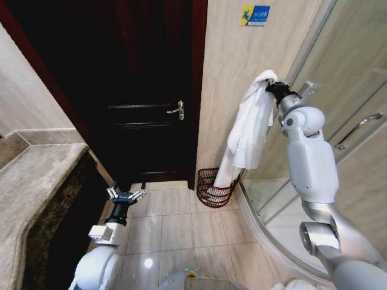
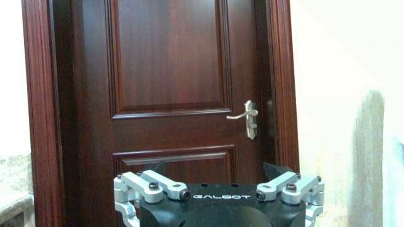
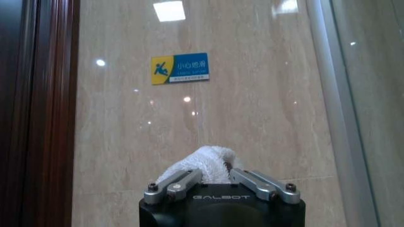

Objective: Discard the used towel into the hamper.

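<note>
Up high, the right gripper (image 1: 270,86) has its fingers pinched on a white towel (image 1: 251,124) whose tail drapes into the hamper (image 1: 216,187) far beneath them, seemingly for dropping, while the left gripper (image 1: 126,194) waits low, fingers spread wide.

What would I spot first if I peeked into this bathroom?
Probably the long white cloth towel dangling from the robot's right hand, held high against the beige wall. Its tail drops into the small dark red wire hamper on the floor tiles by the dark wooden door. The left hand waits low, open.
</note>
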Motion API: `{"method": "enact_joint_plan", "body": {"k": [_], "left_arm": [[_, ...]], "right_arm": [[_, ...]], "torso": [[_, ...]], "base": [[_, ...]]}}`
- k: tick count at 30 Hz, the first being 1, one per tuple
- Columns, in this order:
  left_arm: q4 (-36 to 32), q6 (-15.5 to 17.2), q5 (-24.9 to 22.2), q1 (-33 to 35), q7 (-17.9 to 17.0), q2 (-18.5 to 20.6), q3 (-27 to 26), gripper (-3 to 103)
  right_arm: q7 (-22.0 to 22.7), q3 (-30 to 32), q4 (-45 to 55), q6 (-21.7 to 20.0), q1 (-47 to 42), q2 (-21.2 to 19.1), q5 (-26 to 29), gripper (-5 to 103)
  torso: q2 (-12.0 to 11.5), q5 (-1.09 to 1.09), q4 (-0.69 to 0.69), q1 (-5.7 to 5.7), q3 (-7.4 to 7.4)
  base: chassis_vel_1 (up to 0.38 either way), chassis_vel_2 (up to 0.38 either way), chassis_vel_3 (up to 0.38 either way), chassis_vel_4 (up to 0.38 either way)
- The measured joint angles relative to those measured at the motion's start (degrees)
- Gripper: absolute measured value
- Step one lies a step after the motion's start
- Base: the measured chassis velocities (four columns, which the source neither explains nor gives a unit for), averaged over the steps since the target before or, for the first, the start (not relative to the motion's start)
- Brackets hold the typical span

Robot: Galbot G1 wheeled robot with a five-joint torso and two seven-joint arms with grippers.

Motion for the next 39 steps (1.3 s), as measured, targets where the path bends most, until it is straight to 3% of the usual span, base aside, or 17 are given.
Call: {"method": "enact_joint_plan", "body": {"k": [39], "left_arm": [[-0.50,-0.95,2.17,0.83,0.44,-1.32,1.20,100]], "right_arm": [[0.04,1.39,2.91,-0.08,-3.84,-1.97,1.56,3]], "torso": [[-4.70,0.00,0.00,-2.16,-2.51]], "base": [[0.000,0.000,0.000,0.000]]}}
